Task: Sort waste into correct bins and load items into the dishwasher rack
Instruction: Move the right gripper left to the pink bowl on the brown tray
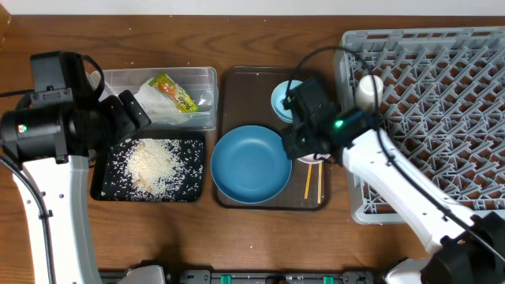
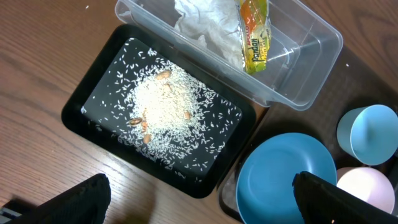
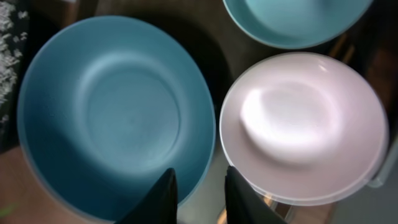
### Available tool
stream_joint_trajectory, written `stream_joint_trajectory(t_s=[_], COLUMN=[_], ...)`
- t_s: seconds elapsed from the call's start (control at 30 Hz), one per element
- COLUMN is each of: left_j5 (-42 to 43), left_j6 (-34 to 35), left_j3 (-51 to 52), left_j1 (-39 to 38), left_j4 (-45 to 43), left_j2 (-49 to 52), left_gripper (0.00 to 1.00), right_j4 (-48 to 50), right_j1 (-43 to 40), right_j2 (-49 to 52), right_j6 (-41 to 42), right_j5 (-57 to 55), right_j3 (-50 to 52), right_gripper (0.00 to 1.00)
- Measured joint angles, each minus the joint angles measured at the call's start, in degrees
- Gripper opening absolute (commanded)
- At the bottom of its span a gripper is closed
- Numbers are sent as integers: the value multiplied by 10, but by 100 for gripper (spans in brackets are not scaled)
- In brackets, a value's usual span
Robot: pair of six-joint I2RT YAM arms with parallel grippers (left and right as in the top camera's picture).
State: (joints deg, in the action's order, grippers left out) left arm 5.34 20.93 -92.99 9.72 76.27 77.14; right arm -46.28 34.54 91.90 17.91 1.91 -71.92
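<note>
The blue plate [image 1: 251, 164] lies on the brown serving tray, with the white bowl [image 3: 305, 124] to its right and the light-blue bowl [image 3: 292, 22] behind. My right gripper [image 3: 200, 196] hangs low over the plate's right rim. Its fingers stand a little apart, one over the plate and one by the white bowl's edge, holding nothing. Chopsticks [image 1: 313, 181] lie at the tray's front right. The clear tub [image 2: 311, 74] holds the napkin [image 2: 205, 25] and the snack wrapper [image 2: 255, 34]. Rice [image 2: 165, 109] covers the black tray [image 2: 81, 115]. My left gripper [image 2: 199, 205] is wide open above the table.
The grey dishwasher rack [image 1: 442, 118] fills the right side, with a cream cup [image 1: 368, 91] at its far-left corner. The brown serving tray [image 1: 229, 95] sits between the bins and the rack. Bare wooden table runs along the front edge.
</note>
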Motion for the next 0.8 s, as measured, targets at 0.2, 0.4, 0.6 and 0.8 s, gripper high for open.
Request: stream_joint_trajectory(t_s=[0.2,0.4,0.6,0.8], left_j5=[0,0,0,0], left_j6=[0,0,0,0], left_j3=[0,0,0,0], left_j1=[0,0,0,0], left_j4=[0,0,0,0], left_j2=[0,0,0,0], left_gripper=[96,96,96,96], right_j4=[111,216,296,340], right_j1=[3,3,3,3], right_j2=[1,1,3,19], right_j6=[8,44,96,124], right_j5=[-45,-83,-94,-95], right_j3=[69,125,181,204], right_gripper=[22,21,20,22])
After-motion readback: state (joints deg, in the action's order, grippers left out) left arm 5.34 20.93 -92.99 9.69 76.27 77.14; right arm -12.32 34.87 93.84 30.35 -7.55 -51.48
